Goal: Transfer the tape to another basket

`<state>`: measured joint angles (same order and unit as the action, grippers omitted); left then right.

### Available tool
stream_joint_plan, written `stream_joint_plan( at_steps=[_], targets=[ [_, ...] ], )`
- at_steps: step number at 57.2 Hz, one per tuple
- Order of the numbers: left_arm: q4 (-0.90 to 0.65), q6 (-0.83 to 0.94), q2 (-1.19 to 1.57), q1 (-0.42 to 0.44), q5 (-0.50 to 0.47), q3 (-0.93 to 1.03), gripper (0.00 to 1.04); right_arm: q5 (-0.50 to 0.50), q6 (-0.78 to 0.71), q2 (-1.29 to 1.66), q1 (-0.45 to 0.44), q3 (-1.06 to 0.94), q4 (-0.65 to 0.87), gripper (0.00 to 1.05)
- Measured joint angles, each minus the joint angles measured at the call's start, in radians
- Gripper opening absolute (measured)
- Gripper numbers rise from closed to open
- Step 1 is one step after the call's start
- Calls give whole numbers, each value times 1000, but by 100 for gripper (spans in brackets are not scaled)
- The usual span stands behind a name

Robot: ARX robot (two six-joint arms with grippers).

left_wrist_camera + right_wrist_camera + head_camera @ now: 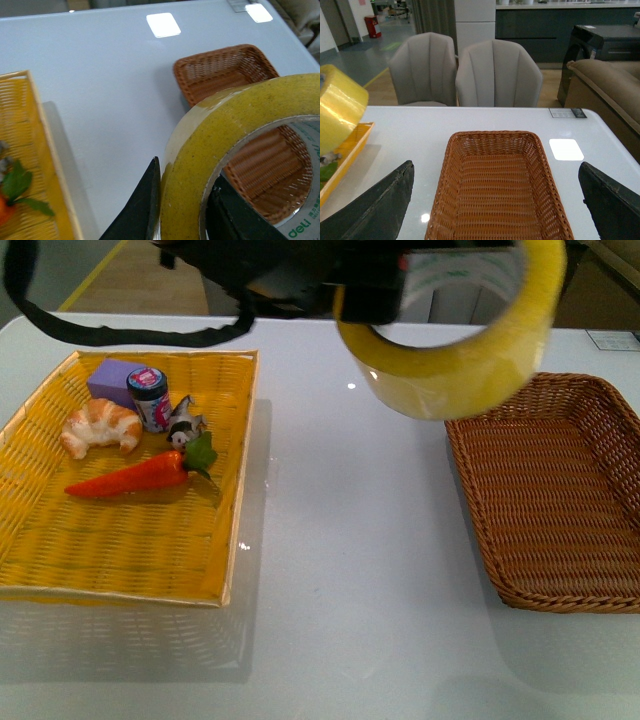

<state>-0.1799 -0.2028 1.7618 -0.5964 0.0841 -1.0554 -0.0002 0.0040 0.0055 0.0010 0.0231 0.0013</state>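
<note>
My left claw clamps the wall of the packing tape roll, one finger inside its core, holding it aloft between the yellow basket and the brown wicker basket. My right claw is spread wide above the wicker basket.

croissant, carrot, jar in yel. basket

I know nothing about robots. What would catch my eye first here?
The big yellow tape roll, clamped in the left gripper and held in the air above the white table. To its right sits the brown basket; at left, a bright yellow basket holds a carrot and a croissant.
</note>
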Motion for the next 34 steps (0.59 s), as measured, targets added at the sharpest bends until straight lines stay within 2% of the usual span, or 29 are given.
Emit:
stream_joint_plan(
  at_steps=[6,19,21,25,27,30,34],
  targets=[
    [4,0,8,-33,4,-4,16,0,0,0,0,0,0,96],
    [10,-1,8,-40,-7,-4,16,0,0,0,0,0,0,96],
    [10,0,8,-42,-6,-4,16,-14,26,23,-3,13,-43,96],
    [12,0,8,-42,-7,-4,16,-77,180,219,-5,138,-314,96],
    [13,0,8,-42,-5,-4,16,-98,240,303,0,172,-356,96],
    [15,2,8,-42,-1,-4,16,-132,312,393,12,196,-341,96],
    [20,3,8,-42,-9,-4,16,-214,413,505,30,217,-245,96]
  ],
)
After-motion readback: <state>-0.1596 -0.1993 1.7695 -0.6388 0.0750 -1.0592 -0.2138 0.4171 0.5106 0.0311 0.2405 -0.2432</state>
